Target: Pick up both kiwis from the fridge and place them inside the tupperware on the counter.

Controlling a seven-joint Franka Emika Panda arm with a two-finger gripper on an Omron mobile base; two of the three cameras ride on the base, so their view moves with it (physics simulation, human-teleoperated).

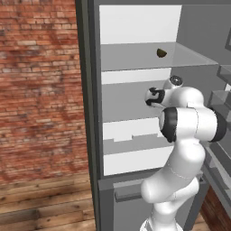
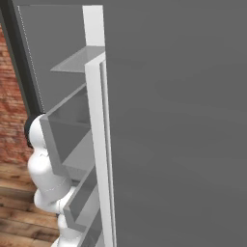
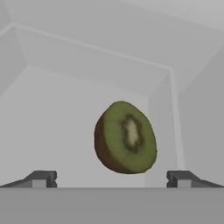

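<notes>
Here pincer [image 3: 111, 178] wide open, empty; halved kiwi [image 3: 125, 137] ahead, centred between fingertips [image 3: 43, 178], untouched.

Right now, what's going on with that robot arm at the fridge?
The white arm is reaching into the open fridge. In the hand view, its gripper stands open with a cut kiwi between and just beyond the fingertips, not gripped yet. The left base view shows the same kiwi sitting on an upper shelf. The fruit has not been picked up.
</notes>
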